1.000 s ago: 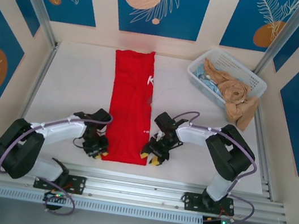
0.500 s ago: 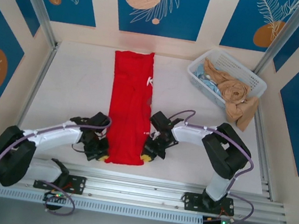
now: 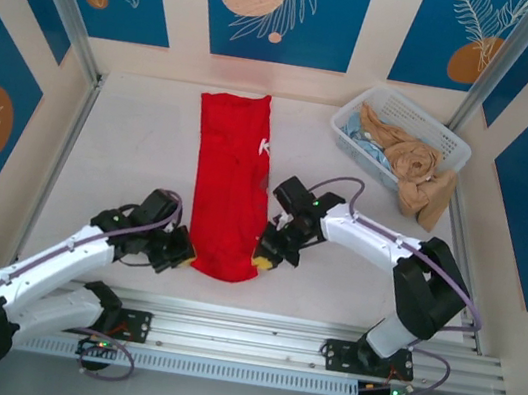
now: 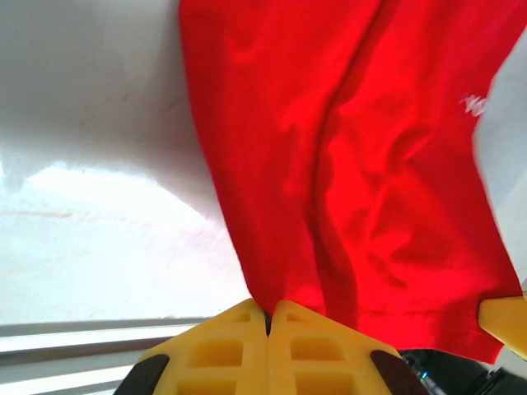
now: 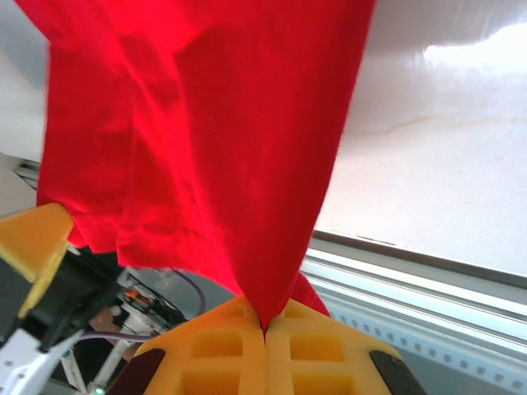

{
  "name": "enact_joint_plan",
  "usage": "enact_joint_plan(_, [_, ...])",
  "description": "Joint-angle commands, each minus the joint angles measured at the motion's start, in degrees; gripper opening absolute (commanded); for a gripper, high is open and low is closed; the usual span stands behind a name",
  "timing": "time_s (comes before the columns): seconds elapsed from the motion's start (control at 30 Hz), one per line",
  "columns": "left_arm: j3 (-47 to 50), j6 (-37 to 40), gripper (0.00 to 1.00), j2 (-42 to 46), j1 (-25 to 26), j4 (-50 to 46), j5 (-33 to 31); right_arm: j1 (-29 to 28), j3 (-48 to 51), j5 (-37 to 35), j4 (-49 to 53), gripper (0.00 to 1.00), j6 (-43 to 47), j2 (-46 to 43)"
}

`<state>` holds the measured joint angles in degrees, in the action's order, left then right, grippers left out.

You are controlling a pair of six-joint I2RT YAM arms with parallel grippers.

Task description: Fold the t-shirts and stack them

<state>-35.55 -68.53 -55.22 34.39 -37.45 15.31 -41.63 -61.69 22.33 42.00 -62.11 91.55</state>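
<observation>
A bright red t-shirt lies folded into a long narrow strip down the middle of the table. Its near end is lifted off the surface. My left gripper is shut on the shirt's near left corner. My right gripper is shut on the near right corner. Both pairs of yellow fingers pinch the cloth tightly, and the red fabric hangs between them. A small white mark on the shirt shows at its right edge; the rest of the print is hidden.
A white lattice basket at the back right holds tan and pale blue clothes, with tan cloth draped over its near rim. Aluminium rails run along the table's near edge. Bare tabletop lies left of the shirt.
Both grippers have closed on the shirt's near corners and lifted them. The near hem has risen and moved a little away from the front rail, and both arms have stretched forward.
</observation>
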Motion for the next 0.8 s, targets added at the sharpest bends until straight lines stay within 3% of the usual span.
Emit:
enact_joint_plan(0.0, [-5.4,-1.3,0.00,-2.1,-0.5,2.1,-6.7,2.7,-5.5,-1.0,4.9,0.00,1.7,2.1])
enact_joint_plan(0.4, [-19.5,4.4,0.00,-20.6,-11.9,8.1,-8.5,11.7,-30.8,-2.4,10.3,0.00,6.3,19.9])
enact_joint_plan(0.57, [-24.5,6.4,0.00,-32.1,-17.9,14.9,-3.1,14.6,-42.1,-2.2,11.0,0.00,6.1,30.4])
enact_joint_plan(0.77, [-35.8,9.9,0.00,-46.7,-22.0,15.1,-1.4,17.2,-57.5,-2.2,12.4,0.00,5.9,43.3])
